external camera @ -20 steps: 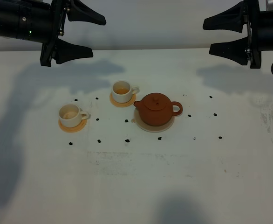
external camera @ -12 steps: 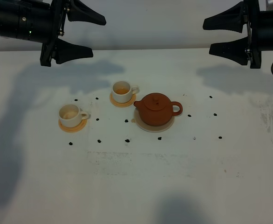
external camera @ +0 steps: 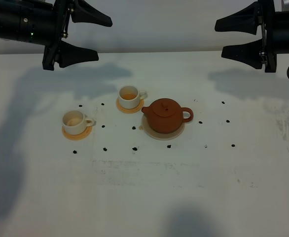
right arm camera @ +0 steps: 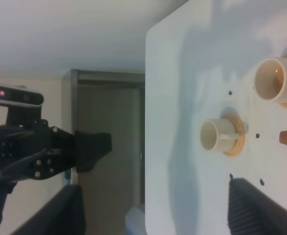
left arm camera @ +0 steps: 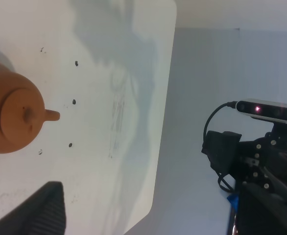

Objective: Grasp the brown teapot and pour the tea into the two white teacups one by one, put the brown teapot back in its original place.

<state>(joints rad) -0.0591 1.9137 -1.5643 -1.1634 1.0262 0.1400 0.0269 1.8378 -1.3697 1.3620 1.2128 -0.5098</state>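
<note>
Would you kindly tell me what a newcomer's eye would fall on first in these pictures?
The squat reddish-brown clay teapot sits on a pale beige round trivet near the middle of the white table. To its spout side stand two small white handled teacups, the rear teacup and the front teacup. The black left gripper and right gripper hang open over the far corners.

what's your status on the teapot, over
Open, empty, raised: left gripper, right gripper. On the trivet, not held: brown teapot. Nothing blocks it.
</note>
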